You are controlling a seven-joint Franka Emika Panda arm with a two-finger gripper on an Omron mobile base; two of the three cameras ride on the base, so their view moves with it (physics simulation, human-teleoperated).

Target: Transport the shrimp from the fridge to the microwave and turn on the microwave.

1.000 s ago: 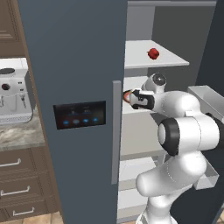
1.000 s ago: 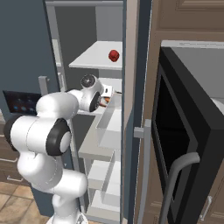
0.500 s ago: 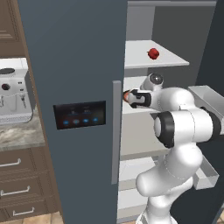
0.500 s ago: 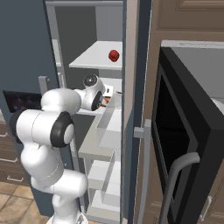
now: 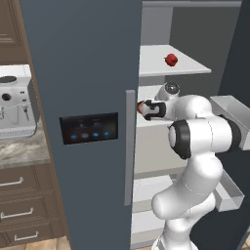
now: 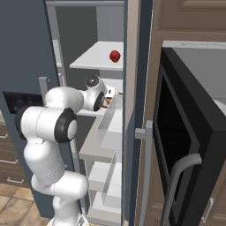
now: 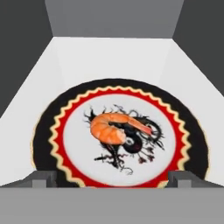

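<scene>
Shrimp lies at the middle of the plate on a fridge shelf, the plate's 6 o'clock rim cut off behind my fingertips. My claw is spread wide, holding nothing, with bare shelf open toward 12 o'clock.

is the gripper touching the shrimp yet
Apart. In the hand view the shrimp lies on the plate well ahead of the open gripper, with bare plate between them.

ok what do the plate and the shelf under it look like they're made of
Plate: probably glazed ceramic, going by its smooth white centre with painted black, red and cream bands. Shelf: matte pale grey, likely plastic or coated metal; no shine or grain shows.
</scene>
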